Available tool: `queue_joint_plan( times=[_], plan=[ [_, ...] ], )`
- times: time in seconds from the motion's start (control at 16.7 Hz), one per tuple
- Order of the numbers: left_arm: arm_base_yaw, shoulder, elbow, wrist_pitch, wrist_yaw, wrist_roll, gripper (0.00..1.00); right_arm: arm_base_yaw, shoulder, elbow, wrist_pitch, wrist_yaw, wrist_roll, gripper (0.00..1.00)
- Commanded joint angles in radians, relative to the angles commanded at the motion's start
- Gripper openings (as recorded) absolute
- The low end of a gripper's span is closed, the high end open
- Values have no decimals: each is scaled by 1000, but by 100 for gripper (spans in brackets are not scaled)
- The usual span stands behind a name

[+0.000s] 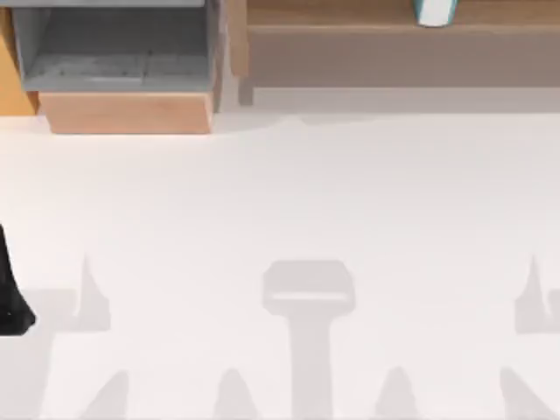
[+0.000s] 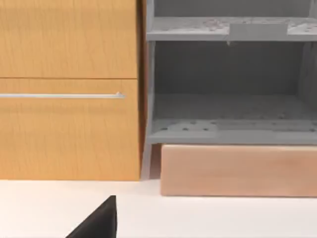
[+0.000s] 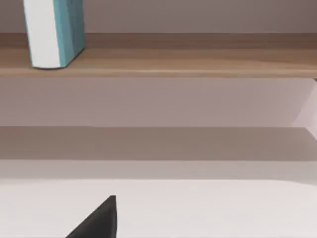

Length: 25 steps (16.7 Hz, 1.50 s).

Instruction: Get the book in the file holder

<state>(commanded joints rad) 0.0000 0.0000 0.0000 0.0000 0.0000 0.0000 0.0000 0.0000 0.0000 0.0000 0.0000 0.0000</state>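
Note:
The teal-blue book stands upright on the long brown wooden shelf and shows its white face; from above the book sits at the table's back right. The file holder is at the back left, a grey-walled compartment with a pale wood front lip. In the left wrist view the file holder has nothing in it, and its orange-tan panel stands beside it. My left arm is parked at the left edge. A black part of each gripper shows low in its wrist view.
A thin metal bar runs across the orange-tan panel. The white table stretches between the arms and the furniture at the back, with only grey shadows on it. The brown shelf has a lower level under the book's board.

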Motion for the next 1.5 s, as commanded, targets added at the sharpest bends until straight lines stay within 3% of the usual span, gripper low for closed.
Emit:
queue_joint_plan(
  times=[0.3, 0.6, 0.9, 1.5],
  plan=[
    [-21, 55, 49, 10, -21, 1, 100, 0, 0, 0, 0, 0, 0, 100],
    [-132, 334, 299, 54, -122, 5, 100, 0, 0, 0, 0, 0, 0, 100],
    [-307, 785, 696, 110, -276, 10, 100, 0, 0, 0, 0, 0, 0, 100],
    [-685, 1883, 1651, 228, -611, 15, 100, 0, 0, 0, 0, 0, 0, 100]
  ],
)
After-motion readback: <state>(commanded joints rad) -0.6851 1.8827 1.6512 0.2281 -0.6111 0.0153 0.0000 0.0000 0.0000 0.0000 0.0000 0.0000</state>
